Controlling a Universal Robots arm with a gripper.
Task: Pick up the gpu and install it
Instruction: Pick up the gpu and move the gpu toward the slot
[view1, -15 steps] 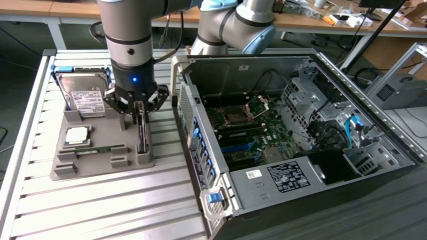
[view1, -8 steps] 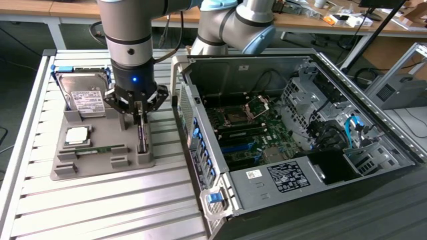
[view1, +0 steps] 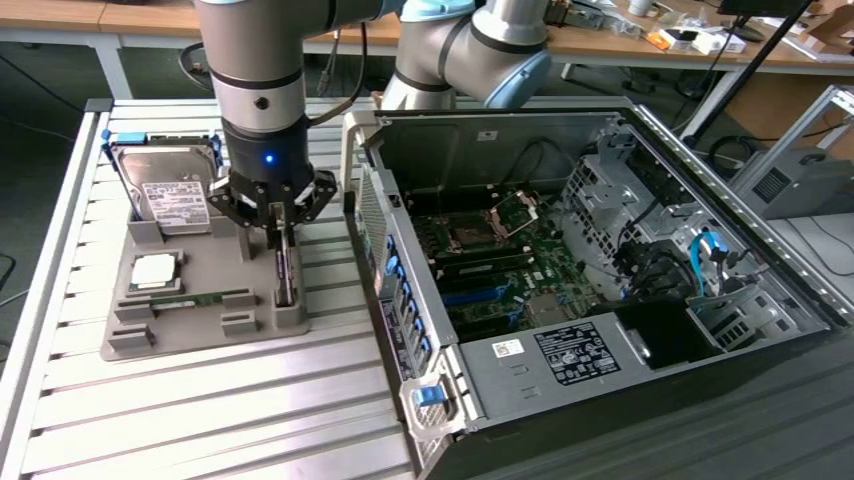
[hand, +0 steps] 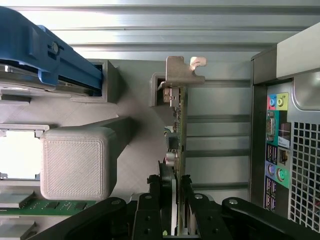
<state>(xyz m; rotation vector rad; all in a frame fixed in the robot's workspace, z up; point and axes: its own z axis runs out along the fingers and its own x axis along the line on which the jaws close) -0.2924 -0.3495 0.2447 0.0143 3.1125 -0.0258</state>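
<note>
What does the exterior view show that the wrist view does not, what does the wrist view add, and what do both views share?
Exterior view: the motherboard inside the open computer case, and the robot arm.
Wrist view: the coloured rear ports on the case's back panel, and the silver bracket tab at the card's end.
Both: the gripper closed on the gpu, which stands on edge in the grey holder tray.

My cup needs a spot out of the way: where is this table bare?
Bare slats of the table run from the grey tray to the near edge, across to the computer case. Crowded: the tray itself, where the claw grips the gpu, and the narrow gap beside the case.
</note>
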